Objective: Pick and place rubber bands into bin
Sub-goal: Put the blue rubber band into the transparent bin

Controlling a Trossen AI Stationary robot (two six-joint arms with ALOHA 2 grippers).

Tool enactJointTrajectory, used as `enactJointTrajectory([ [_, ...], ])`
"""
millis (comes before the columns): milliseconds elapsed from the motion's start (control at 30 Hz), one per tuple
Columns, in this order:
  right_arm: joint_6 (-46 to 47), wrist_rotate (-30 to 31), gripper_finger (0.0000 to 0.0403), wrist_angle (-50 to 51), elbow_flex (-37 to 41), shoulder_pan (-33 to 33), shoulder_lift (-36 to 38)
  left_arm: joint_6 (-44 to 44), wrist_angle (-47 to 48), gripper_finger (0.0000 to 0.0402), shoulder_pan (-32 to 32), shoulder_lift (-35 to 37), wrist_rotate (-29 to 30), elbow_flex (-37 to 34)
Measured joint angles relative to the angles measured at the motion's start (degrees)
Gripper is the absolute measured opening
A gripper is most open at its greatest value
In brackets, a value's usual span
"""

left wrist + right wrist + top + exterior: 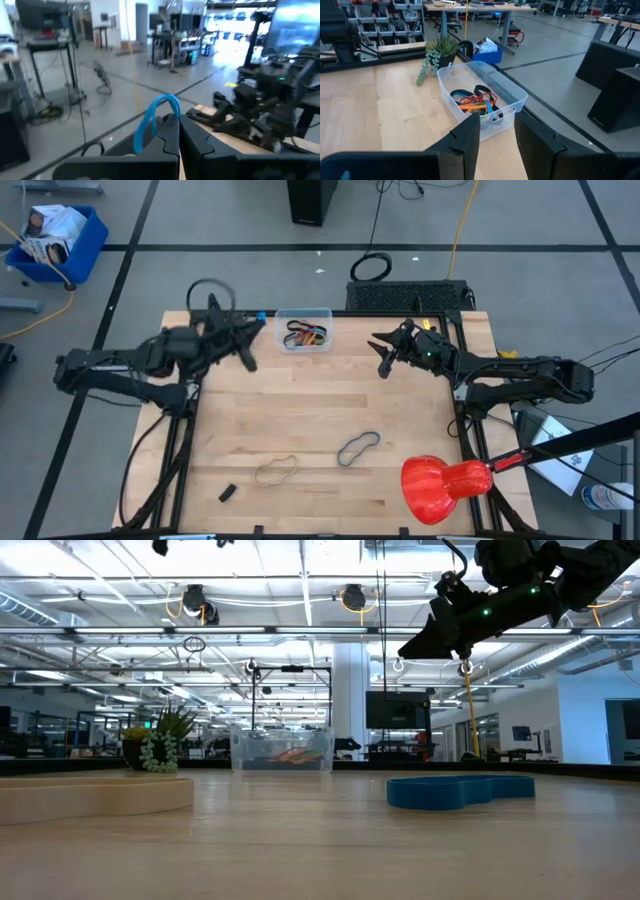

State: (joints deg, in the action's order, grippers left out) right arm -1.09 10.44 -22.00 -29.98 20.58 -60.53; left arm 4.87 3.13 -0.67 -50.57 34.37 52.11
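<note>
Left tool pinching blue rubber band beside bin, right tool parted, empty.

Overhead, table-level and right wrist cameras share the bin; the left wrist seemingly faces the room.

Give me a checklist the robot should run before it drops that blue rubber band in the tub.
1. Blue rubber band pinched in the left gripper's shut jaws: ok.
2. Left gripper above the bin: not ok; it appears just short of the bin's left end.
3. Bin upright and open, coloured bands inside: ok.
4. Right gripper open, empty, apart from the bin: ok.
5. Table cleared: not ok; tan band and blue band lie there.
</note>
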Motion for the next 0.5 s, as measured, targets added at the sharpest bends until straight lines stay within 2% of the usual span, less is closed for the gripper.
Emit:
enactJointTrajectory([
  [133,0.2,0.0,0.0116,0.0,0.0,0.0,0.0,2.4,11.7,0.0,-8.3,-4.7,-7.0,7.4],
  [333,0.4,0.0,0.0116,0.0,0.0,0.0,0.0,3.0,28.0,0.0,-19.5,-17.5,-18.3,21.7],
  [500,0.4,0.0,0.0116,0.0,0.0,0.0,0.0,2.1,34.9,0.0,-27.2,-28.0,-25.1,26.9],
])
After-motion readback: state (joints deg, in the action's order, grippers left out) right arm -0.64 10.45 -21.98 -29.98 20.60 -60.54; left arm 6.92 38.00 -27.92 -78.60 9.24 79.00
